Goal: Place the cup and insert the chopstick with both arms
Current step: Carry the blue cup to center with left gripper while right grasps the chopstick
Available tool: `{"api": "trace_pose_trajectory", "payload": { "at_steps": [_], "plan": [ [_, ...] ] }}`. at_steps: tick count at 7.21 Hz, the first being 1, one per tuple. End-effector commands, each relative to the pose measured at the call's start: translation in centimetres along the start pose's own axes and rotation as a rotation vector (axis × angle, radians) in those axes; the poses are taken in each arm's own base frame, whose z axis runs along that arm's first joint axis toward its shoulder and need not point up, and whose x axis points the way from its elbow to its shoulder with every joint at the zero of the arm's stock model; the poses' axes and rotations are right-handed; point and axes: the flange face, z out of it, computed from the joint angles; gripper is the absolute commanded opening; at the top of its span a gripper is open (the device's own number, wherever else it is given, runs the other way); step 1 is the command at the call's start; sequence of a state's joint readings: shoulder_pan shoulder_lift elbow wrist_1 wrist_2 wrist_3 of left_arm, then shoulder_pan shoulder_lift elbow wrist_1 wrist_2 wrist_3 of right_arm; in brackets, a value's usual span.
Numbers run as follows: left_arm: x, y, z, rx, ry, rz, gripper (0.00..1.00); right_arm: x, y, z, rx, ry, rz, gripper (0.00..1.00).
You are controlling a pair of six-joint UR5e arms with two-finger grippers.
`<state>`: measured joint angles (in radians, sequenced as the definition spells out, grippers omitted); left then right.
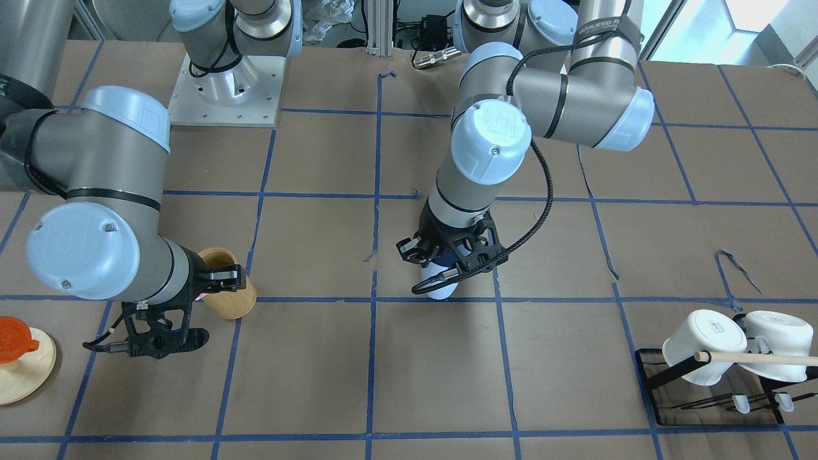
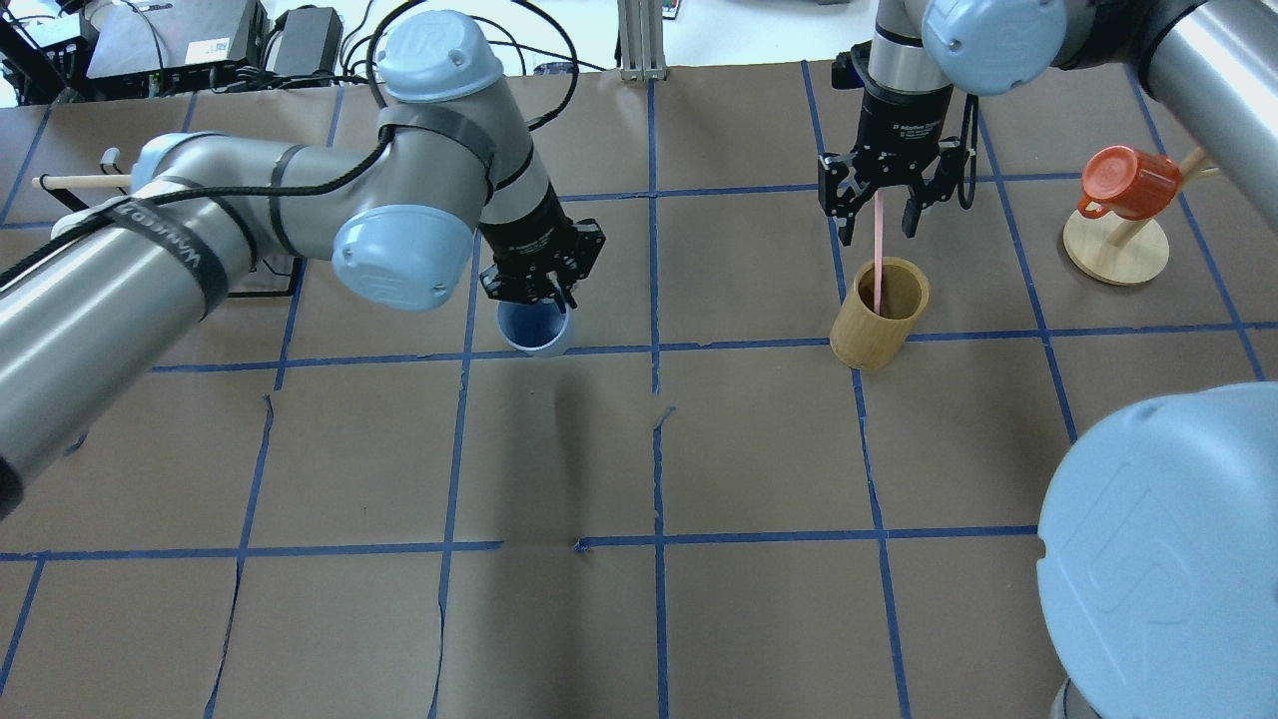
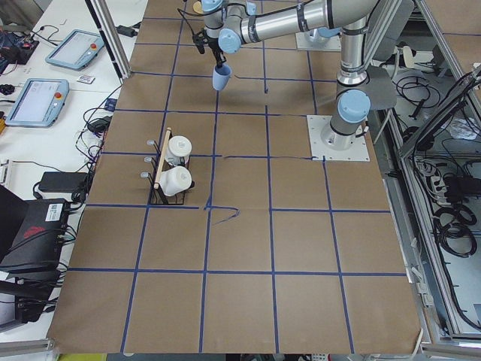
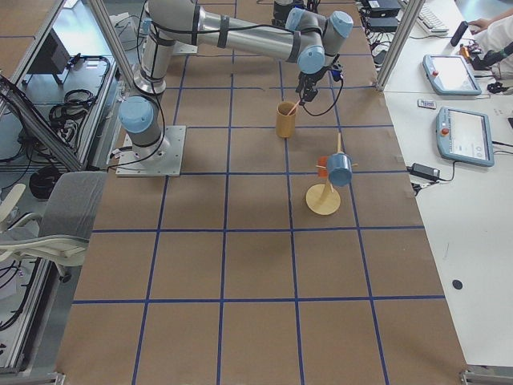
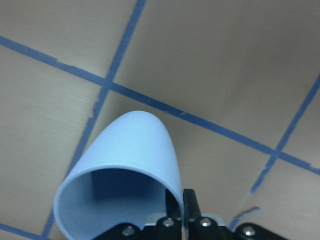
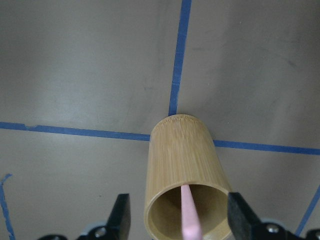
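Cup (image 2: 536, 330), blue, is pinched at its rim by left gripper (image 2: 557, 298), toward your bench edge | right gripper (image 2: 878, 232) gapes wide over bamboo holder (image 2: 869, 340), pink chopstick (image 2: 878, 262) inside.

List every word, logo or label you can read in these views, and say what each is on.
"UR": left arm's joint cap.
Lettering on the left arm's strap: too blurred.
Label on the right arm's wrist: too small.
Mark under the white cup: too small.

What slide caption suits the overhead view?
Left gripper holds blue cup; right gripper open over chopstick in bamboo holder.
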<state>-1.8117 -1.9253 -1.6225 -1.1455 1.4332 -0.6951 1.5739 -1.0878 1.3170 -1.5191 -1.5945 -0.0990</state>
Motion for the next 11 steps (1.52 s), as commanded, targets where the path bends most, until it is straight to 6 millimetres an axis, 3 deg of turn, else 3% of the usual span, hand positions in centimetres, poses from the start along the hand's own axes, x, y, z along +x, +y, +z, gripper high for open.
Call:
{"api": "trace_pose_trajectory", "payload": {
  "at_steps": [1,2,3,5,7,8,9,10,11],
  "plan": [
    [5.0,-1.6,1.7,0.030,0.045,0.010,0.00,0.0,-0.6,-0.3,0.008,-0.001,0.003,0.73],
    [7.1,-1.6,2.5,0.027,0.055,0.035,0.00,0.1,-0.7,-0.7,0.018,0.001,0.003,0.70],
    [8.2,-1.8,3.4,0.021,0.054,0.044,0.00,0.1,-0.7,-0.7,0.018,0.004,0.003,0.61],
    [9.1,-0.8,4.7,0.009,0.043,0.068,0.00,0.1,-0.5,-1.0,0.021,0.003,0.000,0.41],
    [9.1,-1.0,4.5,0.018,0.040,0.073,0.99,0.1,-0.2,-1.1,0.020,0.006,0.000,0.26],
    [9.4,-1.4,3.5,0.036,0.050,0.079,1.00,0.1,-0.2,-1.2,0.021,0.004,0.000,0.20],
    [9.5,-2.0,1.0,0.067,0.069,0.099,1.00,0.0,0.4,-2.1,0.036,0.006,0.000,0.16],
    [7.5,-3.8,-1.2,0.113,0.032,0.156,1.00,0.0,0.8,-2.8,0.049,0.004,0.000,0.14],
    [5.7,-3.6,-4.1,0.121,0.001,0.226,1.00,0.0,1.0,-3.0,0.052,0.004,0.001,0.08]
  ]
}}
